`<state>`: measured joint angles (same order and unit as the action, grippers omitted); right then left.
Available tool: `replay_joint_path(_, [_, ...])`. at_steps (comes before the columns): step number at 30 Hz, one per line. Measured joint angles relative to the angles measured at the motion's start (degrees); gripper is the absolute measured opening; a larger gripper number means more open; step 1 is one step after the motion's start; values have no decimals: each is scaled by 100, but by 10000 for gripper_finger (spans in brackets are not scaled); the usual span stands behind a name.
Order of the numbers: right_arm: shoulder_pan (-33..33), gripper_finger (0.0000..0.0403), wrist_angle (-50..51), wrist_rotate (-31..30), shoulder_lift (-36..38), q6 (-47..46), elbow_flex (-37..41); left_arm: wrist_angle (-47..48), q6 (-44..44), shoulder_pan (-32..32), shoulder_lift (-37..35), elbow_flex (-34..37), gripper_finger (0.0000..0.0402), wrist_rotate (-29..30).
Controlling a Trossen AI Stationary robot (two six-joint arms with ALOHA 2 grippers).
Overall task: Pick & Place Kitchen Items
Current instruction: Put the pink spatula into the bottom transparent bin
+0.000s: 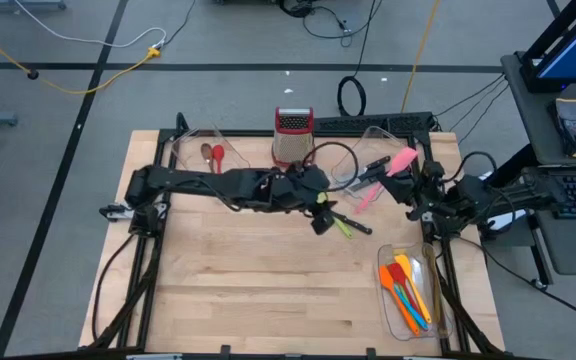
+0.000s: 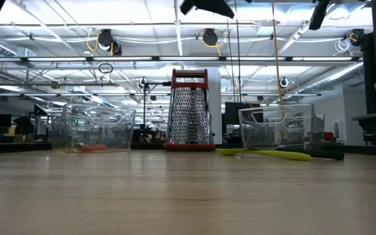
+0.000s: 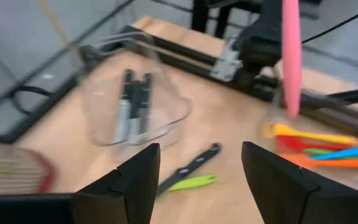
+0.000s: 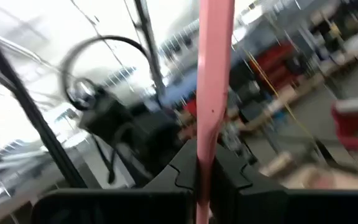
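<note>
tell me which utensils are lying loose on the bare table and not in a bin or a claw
The green utensil and the black-handled knife. They lie flat on the wood just below the open left claw, while the pink spatula is clamped in the right claw.

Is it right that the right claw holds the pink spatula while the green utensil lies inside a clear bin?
Not quite. The right claw does hold the pink spatula, but the green utensil lies on the bare table, outside the bin with the knives. The left wrist view shows it.
</note>
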<state>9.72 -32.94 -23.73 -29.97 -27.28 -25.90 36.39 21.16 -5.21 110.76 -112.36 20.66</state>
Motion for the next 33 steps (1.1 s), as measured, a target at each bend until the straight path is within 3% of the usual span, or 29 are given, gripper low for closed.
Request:
replay_joint_path(8, [15,8,3834,723,19,-1113,-1538,976,6,-399,-337,-4,215,1210])
replay_joint_path(14, [15,8,6027,1584,-169,-2116,-2458,1355,318,-606,-315,0,194,1414])
replay_joint_path(24, [17,8,7544,3880,-271,-4185,-2622,1313,511,-691,-315,116,177,1410])
replay_joint_path(28, [51,8,8062,4441,-269,-4698,-2622,1312,526,-692,-315,116,177,1406])
replay_joint_path(33, [428,8,8350,4649,-269,-5231,-2622,1311,519,-665,-315,116,177,1406])
